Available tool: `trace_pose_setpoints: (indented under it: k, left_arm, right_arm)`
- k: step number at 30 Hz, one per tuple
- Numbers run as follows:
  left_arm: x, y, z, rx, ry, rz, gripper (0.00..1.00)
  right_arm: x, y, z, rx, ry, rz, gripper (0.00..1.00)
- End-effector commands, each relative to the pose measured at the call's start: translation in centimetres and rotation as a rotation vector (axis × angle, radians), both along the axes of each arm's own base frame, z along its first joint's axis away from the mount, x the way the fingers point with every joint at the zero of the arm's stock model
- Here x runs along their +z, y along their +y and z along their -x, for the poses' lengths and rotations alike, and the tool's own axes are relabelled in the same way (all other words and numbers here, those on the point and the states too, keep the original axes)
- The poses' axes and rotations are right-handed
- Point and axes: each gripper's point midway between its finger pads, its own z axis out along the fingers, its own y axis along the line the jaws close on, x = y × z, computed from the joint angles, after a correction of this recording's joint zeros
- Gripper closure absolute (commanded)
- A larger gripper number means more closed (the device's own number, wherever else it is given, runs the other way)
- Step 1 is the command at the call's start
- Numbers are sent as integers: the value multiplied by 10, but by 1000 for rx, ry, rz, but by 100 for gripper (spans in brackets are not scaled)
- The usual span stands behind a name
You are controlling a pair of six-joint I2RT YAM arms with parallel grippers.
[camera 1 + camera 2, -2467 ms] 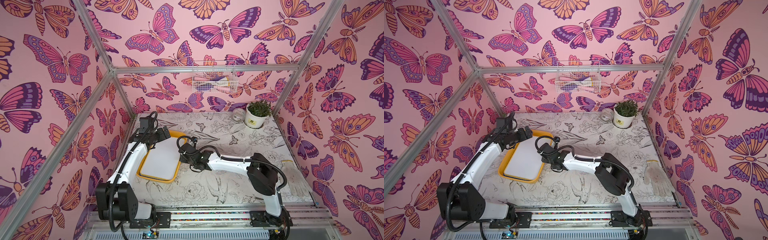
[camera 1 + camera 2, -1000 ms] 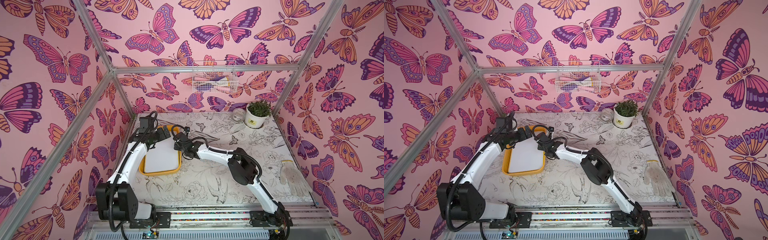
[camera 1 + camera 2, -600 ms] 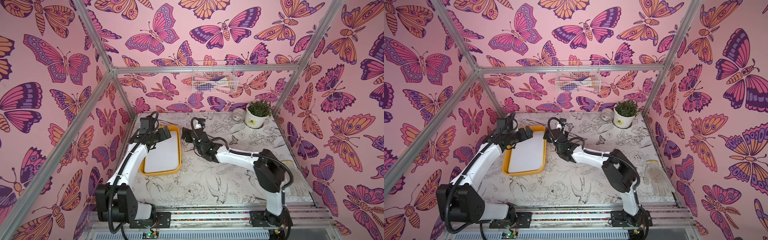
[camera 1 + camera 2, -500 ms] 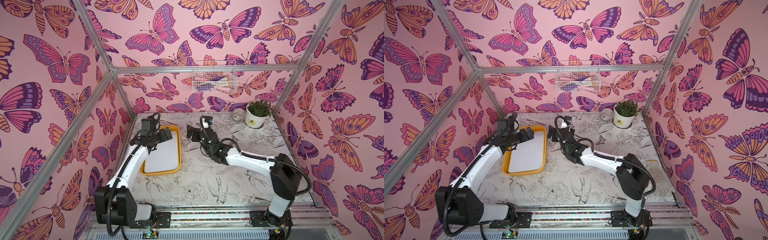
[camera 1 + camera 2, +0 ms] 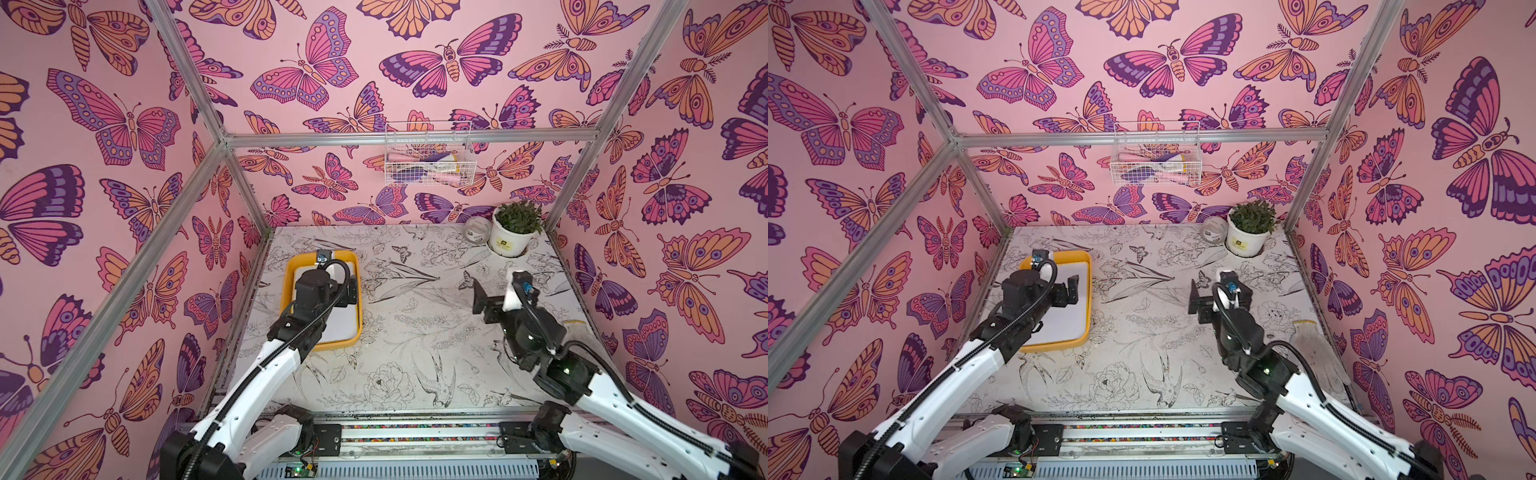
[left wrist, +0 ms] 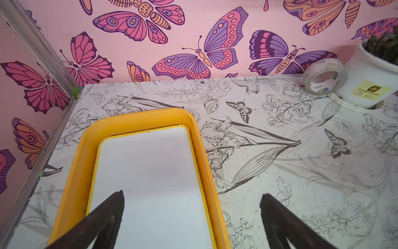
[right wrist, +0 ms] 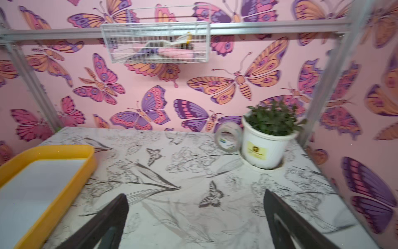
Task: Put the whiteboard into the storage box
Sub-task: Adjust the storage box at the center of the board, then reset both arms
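The right gripper (image 7: 195, 200) has let go and swung back from the box (image 5: 328, 344) to right of centre in both top views, its jaws apart and empty. The whiteboard (image 5: 343, 324) lies flat inside the box, left of centre, so the task looks done. The left gripper (image 6: 191, 194) hangs over it, jaws apart, holding nothing. The pot (image 5: 509, 241) and tape (image 5: 478, 233) at upper right, and the glove (image 5: 1312, 345) at the right edge, stand well apart from the box; nothing blocks either arm's retreat.

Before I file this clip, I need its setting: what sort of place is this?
Likely a robot test booth: aluminium frame, butterfly-print walls, and a left arm and right arm on a rail at the front edge of the table.
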Motion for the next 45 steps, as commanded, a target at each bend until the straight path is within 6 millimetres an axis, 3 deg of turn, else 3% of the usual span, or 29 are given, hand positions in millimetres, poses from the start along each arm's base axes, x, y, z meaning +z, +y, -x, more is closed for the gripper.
trace_pose_setpoints:
  k: [1, 4, 11, 12, 21, 25, 29, 34, 38, 40, 45]
  left_arm:
    - [14, 9, -5, 38, -154, -47, 0]
    - [-6, 8, -12, 43, -129, -58, 0]
    - [-75, 36, -29, 118, 56, -124, 0]
    - [-79, 62, -27, 231, 66, -215, 0]
    - [-119, 94, -37, 268, 87, -136, 0]
    - [-128, 105, -42, 275, 44, -87, 0]
    - [-137, 120, -47, 294, 26, -9, 0]
    - [-139, 112, -52, 234, 11, 9, 0]
    - [-141, 104, -49, 196, -94, -14, 0]
    - [-149, 105, -46, 210, -15, -3, 0]
    - [-149, 106, -47, 211, -22, -13, 0]
  right_arm:
    - [-16, -44, 12, -129, -29, 91, 1]
    - [-29, -74, 17, -226, -55, 47, 1]
    - [-79, -96, -7, -296, 32, 33, 1]
    - [-86, -99, -11, -300, 53, 25, 1]
    - [-126, -138, -33, -398, 135, -34, 1]
    - [-140, -147, -43, -420, 163, -32, 1]
    - [-157, -144, -65, -399, 190, -8, 1]
    - [-167, -142, -92, -385, 195, 24, 1]
    - [-189, -128, -105, -295, 208, 51, 1]
    - [-192, -129, -107, -302, 204, 49, 1]
    - [-202, -119, -124, -235, 308, 66, 2]
